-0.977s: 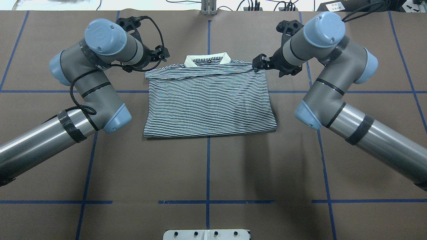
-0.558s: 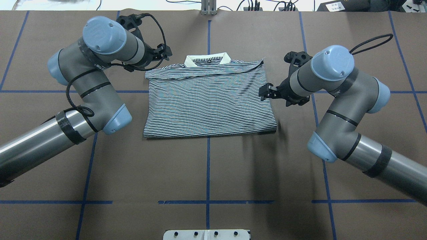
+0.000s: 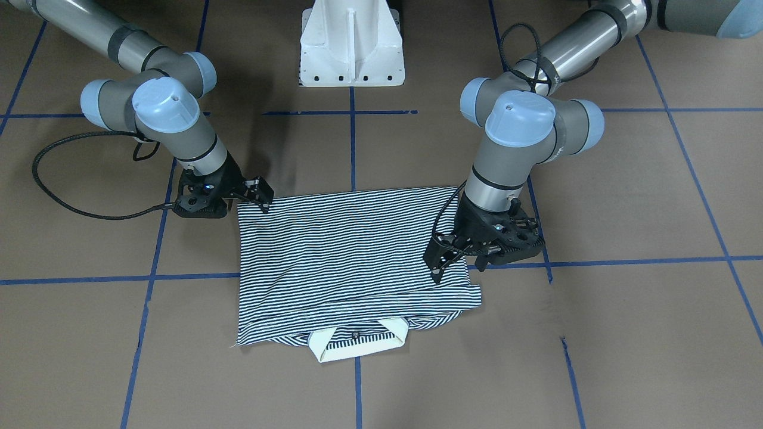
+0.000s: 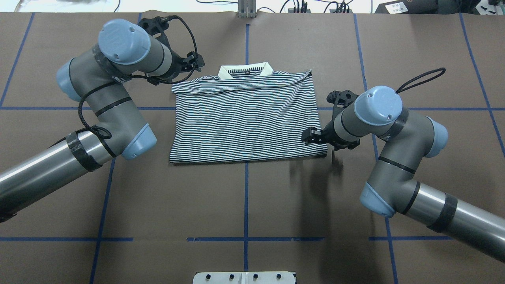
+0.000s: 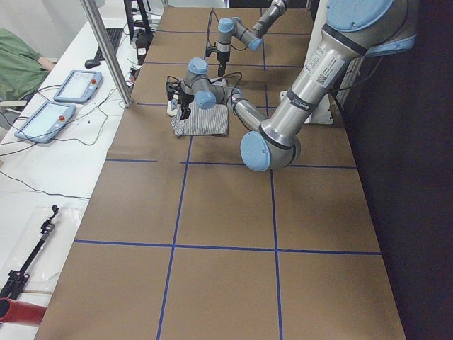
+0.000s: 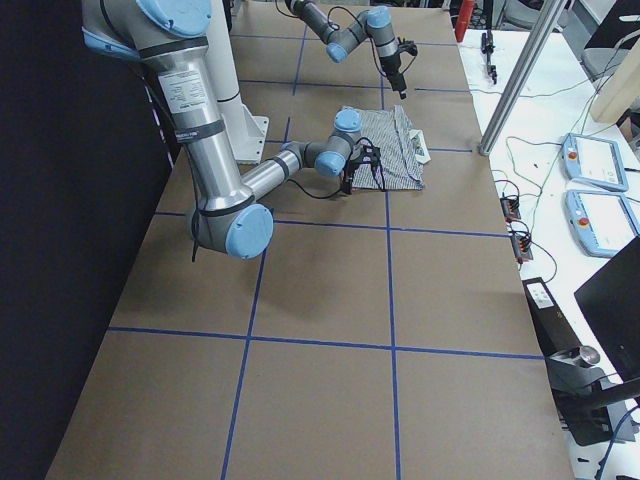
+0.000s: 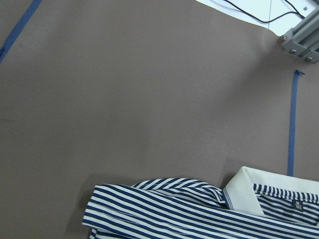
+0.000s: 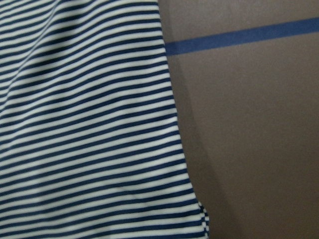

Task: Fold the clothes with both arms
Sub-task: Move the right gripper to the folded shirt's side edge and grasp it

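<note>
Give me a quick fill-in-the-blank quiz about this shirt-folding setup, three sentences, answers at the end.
1. The stripes on the shirt are navy and ____.
2. The left hand is beside the shirt end that has the cream-white ____.
3. The tape lines on the table are ____.
Answers: white; collar; blue.

The overhead camera sits behind the robot and faces forward and down; the pedestal base [image 4: 244,277] lies at bottom centre. The front-facing camera looks steeply down from the opposite side, with the base at top centre. Both cover the whole shirt [image 4: 246,118]. The side cameras view the worktop [image 5: 226,205] lengthwise from far off. The wrist cameras sit close: the left on the collar [image 7: 246,191], the right on a shirt edge.
</note>
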`<state>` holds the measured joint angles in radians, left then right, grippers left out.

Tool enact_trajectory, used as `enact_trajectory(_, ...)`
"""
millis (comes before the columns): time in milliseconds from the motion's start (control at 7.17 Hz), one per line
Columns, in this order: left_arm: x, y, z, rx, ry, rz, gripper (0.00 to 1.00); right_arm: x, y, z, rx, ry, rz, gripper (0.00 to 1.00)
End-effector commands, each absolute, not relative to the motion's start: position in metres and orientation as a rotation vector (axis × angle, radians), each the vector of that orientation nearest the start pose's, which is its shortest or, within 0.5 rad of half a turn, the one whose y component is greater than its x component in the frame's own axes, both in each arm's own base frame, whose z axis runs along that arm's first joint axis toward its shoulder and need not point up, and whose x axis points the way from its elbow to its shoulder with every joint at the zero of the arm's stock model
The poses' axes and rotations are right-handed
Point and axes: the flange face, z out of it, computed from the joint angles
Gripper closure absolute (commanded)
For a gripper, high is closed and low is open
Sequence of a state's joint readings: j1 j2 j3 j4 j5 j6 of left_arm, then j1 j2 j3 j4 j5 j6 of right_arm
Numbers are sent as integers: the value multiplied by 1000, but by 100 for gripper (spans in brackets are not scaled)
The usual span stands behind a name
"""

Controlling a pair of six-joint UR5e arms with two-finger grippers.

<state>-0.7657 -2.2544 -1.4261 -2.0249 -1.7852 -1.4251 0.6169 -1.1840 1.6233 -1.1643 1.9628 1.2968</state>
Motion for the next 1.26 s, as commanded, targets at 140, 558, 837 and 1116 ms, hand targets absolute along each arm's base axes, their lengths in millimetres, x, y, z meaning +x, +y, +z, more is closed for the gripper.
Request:
enact_trajectory(140,457,-594,261,261,985,-457,0,-476,-451,373,24,-919,131,100)
enact_trajectory(558,456,-594,259,263,989,-456,0,-468,-455,369,17,-934,131,100)
enact_trajectory(837,454,-592,252,269,1000,-453,0,-446,-436,376,14,-940,126,100)
enact_trajectory(1116,452,-588,243,276,1016,-449,0,-405,-356,382,-16,-945,57,100)
